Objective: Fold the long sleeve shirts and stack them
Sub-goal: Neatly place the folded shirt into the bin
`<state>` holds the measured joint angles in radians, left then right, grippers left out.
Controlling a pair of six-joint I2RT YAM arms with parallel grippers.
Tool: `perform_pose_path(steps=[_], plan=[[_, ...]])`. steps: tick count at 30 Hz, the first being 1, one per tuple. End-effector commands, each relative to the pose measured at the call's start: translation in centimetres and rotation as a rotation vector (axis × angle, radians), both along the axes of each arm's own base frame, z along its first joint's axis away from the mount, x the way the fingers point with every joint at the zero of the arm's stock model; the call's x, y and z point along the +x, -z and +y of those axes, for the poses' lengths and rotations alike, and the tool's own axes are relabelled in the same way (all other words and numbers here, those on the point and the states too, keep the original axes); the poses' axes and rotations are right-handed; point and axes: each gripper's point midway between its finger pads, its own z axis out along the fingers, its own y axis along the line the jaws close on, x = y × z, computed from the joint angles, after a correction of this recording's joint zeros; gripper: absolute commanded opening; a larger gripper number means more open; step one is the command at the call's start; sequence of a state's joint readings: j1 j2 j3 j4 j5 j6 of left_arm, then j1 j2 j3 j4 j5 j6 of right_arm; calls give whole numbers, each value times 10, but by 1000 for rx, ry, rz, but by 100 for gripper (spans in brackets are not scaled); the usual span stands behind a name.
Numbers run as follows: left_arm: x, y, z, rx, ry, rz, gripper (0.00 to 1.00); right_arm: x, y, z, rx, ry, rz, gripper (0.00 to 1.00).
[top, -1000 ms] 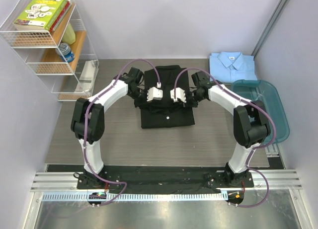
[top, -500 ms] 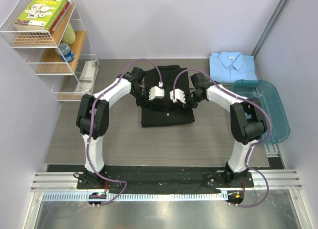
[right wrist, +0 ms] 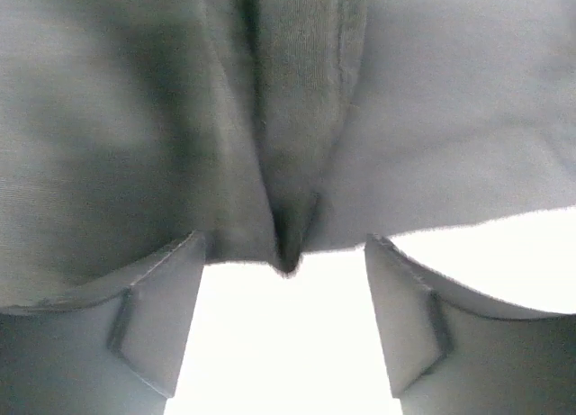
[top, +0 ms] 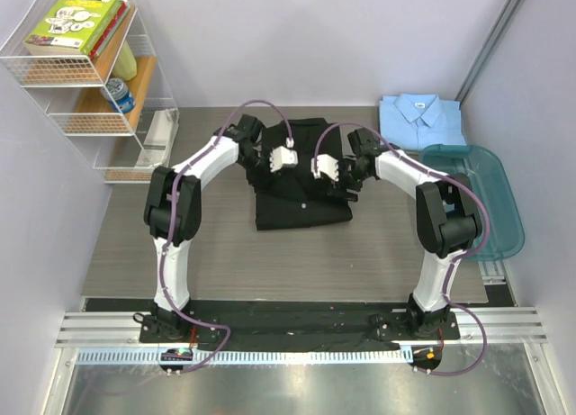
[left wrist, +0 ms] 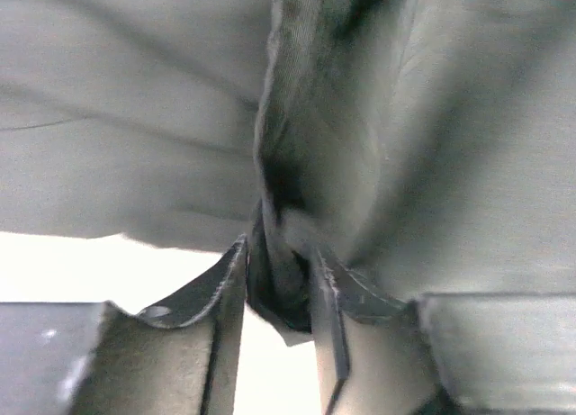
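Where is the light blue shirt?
From above, the light blue shirt lies folded at the far right, just behind the teal tub, right of the black shirt.

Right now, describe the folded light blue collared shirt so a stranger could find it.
On the grey table, look to the far right corner, behind the teal plastic tub. The light blue collared shirt lies folded; its only rival, the black cloth shirt, sits mid-table.

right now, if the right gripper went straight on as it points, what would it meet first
Probably the black shirt: a fold of it lies dead ahead of the right gripper, centred between its open fingers.
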<state>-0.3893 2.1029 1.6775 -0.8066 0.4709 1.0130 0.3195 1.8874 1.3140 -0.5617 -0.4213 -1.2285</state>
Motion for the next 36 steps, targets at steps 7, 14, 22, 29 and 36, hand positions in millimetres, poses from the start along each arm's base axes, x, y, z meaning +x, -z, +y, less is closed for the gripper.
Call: perform_pose_path(steps=[7, 14, 22, 29, 36], plan=[[79, -145, 46, -248, -523, -119, 75, 58, -143, -32, 185, 446, -61, 100], [-46, -171, 7, -586, -623, 333, 73, -43, -159, 20, 500, 601, 508, 88], [-170, -112, -59, -657, -571, 828, 66, -127, -107, 63, 600, 561, 813, 56], [-130, -55, -73, -586, -685, 893, 60, -99, -55, 71, 573, 621, 837, 51], [-110, -35, -50, -533, -658, 901, 57, -93, -17, 38, 445, 681, 863, 50]])
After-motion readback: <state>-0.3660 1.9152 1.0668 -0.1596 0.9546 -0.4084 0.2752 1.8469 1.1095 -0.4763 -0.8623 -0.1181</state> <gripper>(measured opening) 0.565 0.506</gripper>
